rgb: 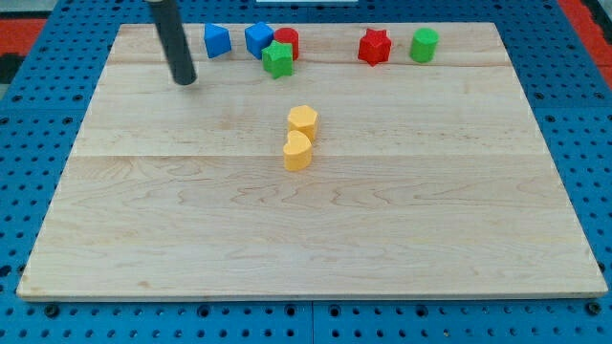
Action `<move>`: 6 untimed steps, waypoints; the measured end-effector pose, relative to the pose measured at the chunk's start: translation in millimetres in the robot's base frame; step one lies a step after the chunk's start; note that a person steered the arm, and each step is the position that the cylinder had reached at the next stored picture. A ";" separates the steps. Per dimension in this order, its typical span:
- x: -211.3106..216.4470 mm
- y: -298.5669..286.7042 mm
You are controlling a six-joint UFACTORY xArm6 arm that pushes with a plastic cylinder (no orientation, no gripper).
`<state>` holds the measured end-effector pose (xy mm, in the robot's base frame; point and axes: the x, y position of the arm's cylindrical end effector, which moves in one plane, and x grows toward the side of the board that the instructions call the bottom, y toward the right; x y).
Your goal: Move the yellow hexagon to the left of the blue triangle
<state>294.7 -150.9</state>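
The yellow hexagon (303, 120) sits near the board's middle, touching a second yellow block (297, 151), heart-like in shape, just below it. The blue triangle (217, 40) lies at the view's top, left of centre. My tip (185, 80) rests on the board below and to the left of the blue triangle, far up and left of the yellow hexagon. The rod rises out of the view's top.
A blue block (258, 38), a red cylinder (287, 42) and a green star (278, 59) cluster right of the blue triangle. A red star (375, 46) and a green cylinder (425, 44) sit at the top right. The wooden board (316, 239) lies on a blue pegboard.
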 end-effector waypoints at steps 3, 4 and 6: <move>-26.3 72.3; -10.7 103.3; -8.4 177.8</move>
<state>286.3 26.9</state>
